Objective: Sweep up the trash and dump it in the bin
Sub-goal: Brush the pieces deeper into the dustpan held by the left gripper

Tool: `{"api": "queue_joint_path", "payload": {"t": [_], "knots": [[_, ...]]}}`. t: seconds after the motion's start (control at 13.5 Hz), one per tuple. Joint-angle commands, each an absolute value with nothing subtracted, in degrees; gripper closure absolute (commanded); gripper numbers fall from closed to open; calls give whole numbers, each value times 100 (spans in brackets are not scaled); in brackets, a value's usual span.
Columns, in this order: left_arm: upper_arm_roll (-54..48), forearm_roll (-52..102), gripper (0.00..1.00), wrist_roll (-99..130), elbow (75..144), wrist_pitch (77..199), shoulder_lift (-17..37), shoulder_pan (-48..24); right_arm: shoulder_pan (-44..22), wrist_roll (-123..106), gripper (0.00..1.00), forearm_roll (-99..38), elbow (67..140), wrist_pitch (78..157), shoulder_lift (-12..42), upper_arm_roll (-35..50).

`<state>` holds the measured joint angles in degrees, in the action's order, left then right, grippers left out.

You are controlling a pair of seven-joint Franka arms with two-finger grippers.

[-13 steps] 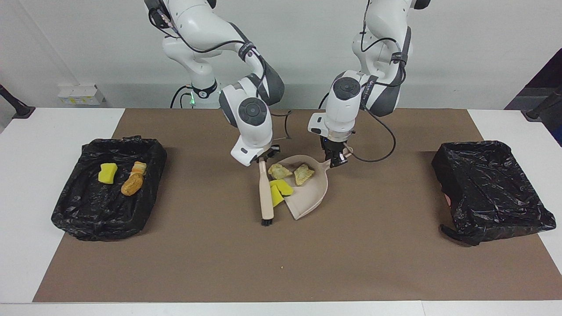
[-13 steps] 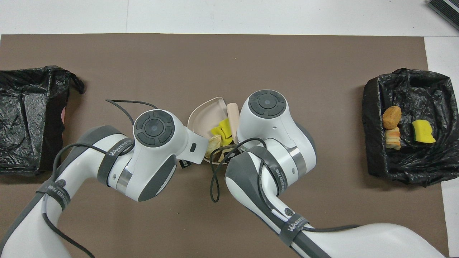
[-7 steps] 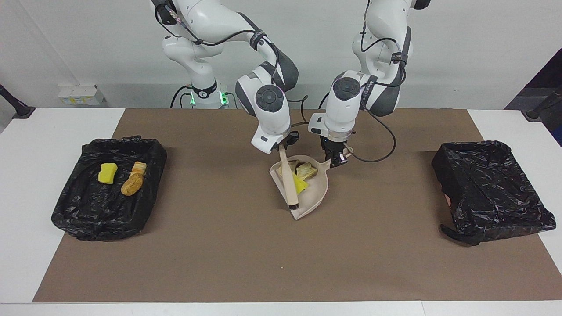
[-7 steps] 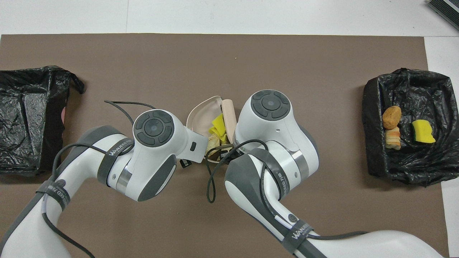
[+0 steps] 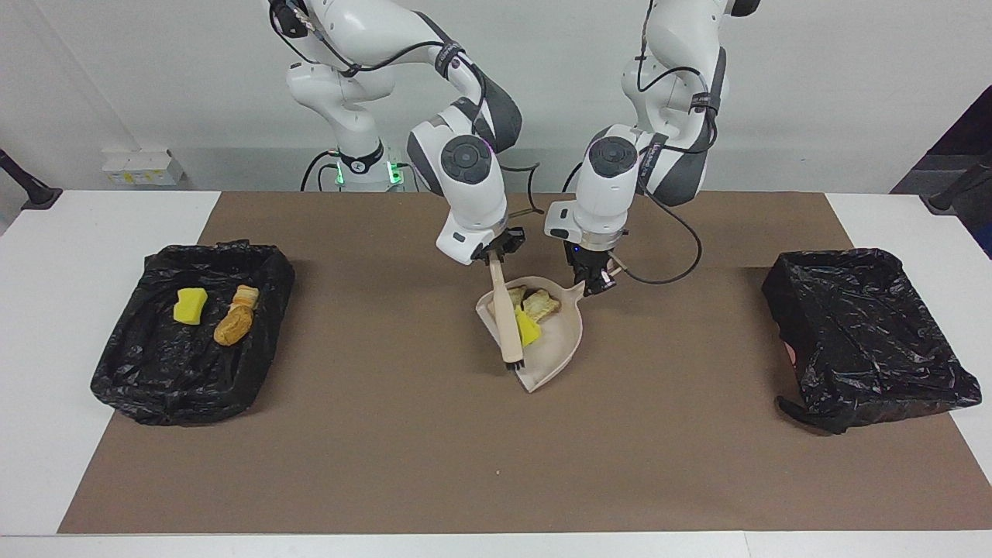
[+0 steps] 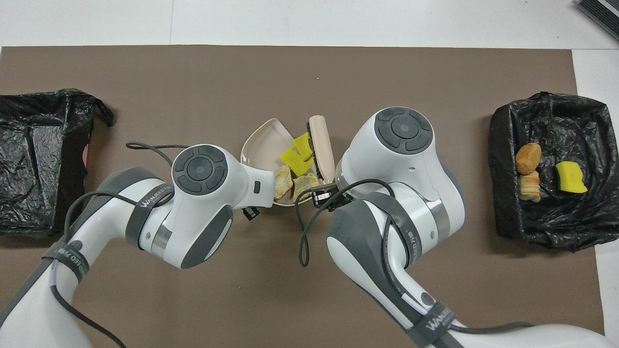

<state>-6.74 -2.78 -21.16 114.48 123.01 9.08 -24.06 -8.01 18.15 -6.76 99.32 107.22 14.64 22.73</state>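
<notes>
Both arms are working at the middle of the brown mat [image 5: 387, 465]. The left gripper [image 5: 595, 285] is sitting pinched shut on the handle of the beige dustpan [image 5: 559, 341], right at the pan's robot-side corner, and the pan is spreading out below it, away from the robots. The right gripper [image 5: 496, 254] is hanging just beside the left one, toward the right arm's end of the table, its fingertips pressed together on the top of the brush [image 5: 505, 319]. The brush is slanting down from that grip, away from the robots, with its dark bristles sitting at the pan's open edge.

Between the two grippers, inside the pan, the trash is lying in a cluster: two yellow sponge chunks [image 6: 297, 155] are resting against the brush handle, and two tan bread-like lumps [image 6: 294, 183] are lying closer to the left gripper's grip on the handle. From overhead the four pieces are showing clearly in the pan, just beside the brush.

Well away from the right gripper, at the right arm's end of the table, a black-lined bin [image 5: 124, 364] is holding three more scraps: a yellow chunk [image 5: 190, 305], an orange-brown lump [image 5: 233, 325] and a striped pale piece [image 5: 246, 295] touching it. Well apart from the left gripper, at the left arm's end, a second black-lined bin [image 5: 868, 341] is sitting on the mat's edge.

A tiny crumb [image 5: 497, 473] is lying on the mat, farther from the robots than the pan.
</notes>
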Motion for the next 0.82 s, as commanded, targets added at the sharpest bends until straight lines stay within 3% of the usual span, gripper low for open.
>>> {"api": "queue_joint_path", "payload": {"t": [0.0,0.59,0.74], "knots": [[-659,-220,100,-1969,11549,12454,729,-2303,-738,1504,100,-765,10055,10767,1318,2312],[-677,-194,100,-2135,11645,12673,738,-2259,-563,1257,100,-651,10116,10828,1204,2268],[-677,-79,100,-2171,11698,12893,773,-2268,-536,1239,100,-39,10029,10968,1510,2294]]}}
